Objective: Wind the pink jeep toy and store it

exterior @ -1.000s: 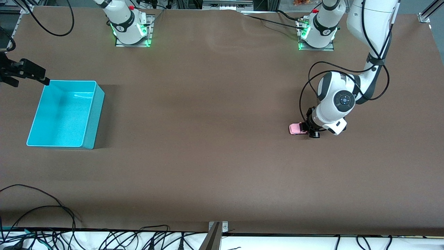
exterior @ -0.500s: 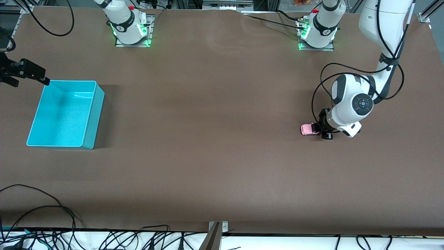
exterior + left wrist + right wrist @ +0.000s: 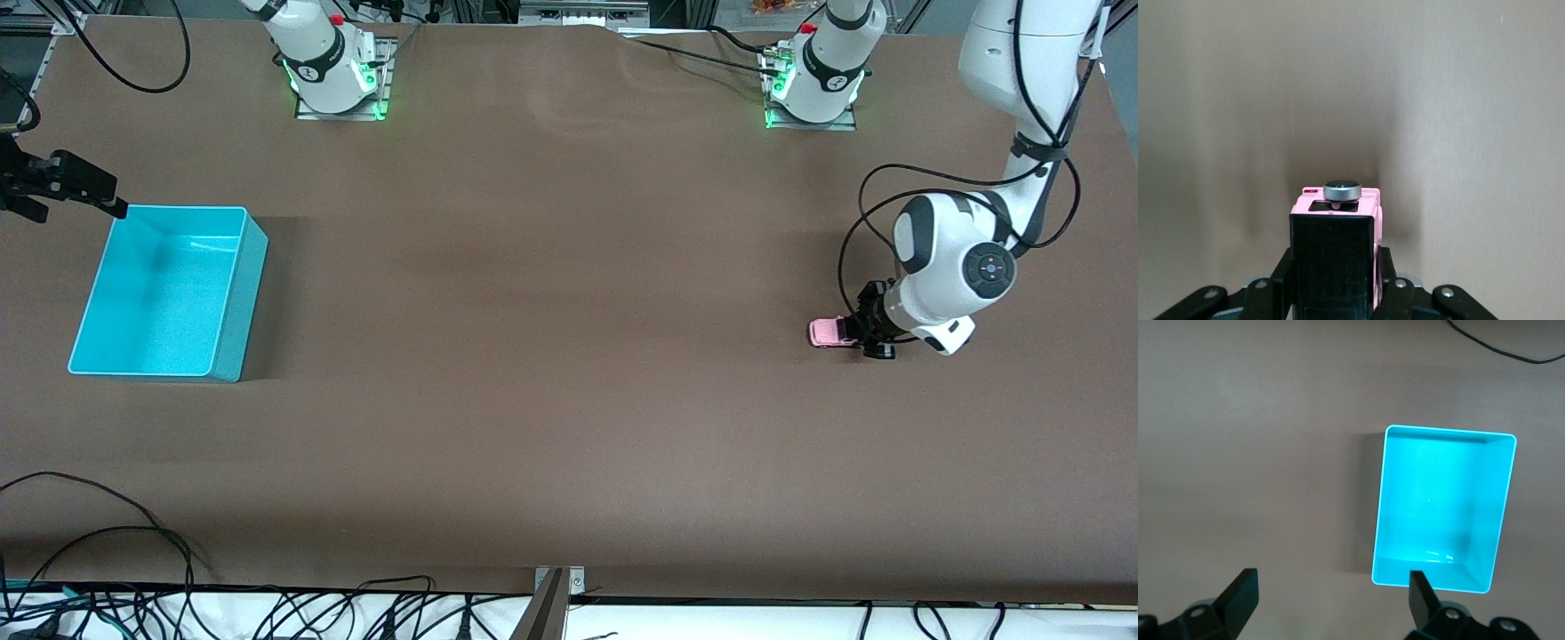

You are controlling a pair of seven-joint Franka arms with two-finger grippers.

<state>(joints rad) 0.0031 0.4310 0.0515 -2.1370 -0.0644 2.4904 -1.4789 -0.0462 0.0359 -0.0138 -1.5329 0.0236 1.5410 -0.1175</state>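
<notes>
The left arm reaches down from its base with its elbow high and its round white wrist bent low toward the counter [image 3: 569,373], at the left arm's end. The left gripper [image 3: 869,336] sits right at counter level with its fingers [image 3: 1395,293] clamped on the pink jeep toy [image 3: 832,332]. From the left wrist view the fingers press in on both flanks of the jeep's rear, black roof panel between them.

Over at the other end the right arm waits. The right gripper [image 3: 84,187] hangs in the air above the counter just beside the turquoise bin [image 3: 238,293], and its fingers [image 3: 1239,595] stand wide apart with nothing between them.

The jeep itself: tiny, boxy, pale pink body, black roof, and a round dark spare wheel with a silvery rim [image 3: 1341,191] sitting on the end away from the wrist camera. Its wheels look to be down on the counter, nose pointing away from the right arm's end. It lies well apart from the bin.

The counter is covered in plain brown sheeting. Both arm bases glow green. Black cables [image 3: 267,609] tangle along the edge nearest the front camera.
</notes>
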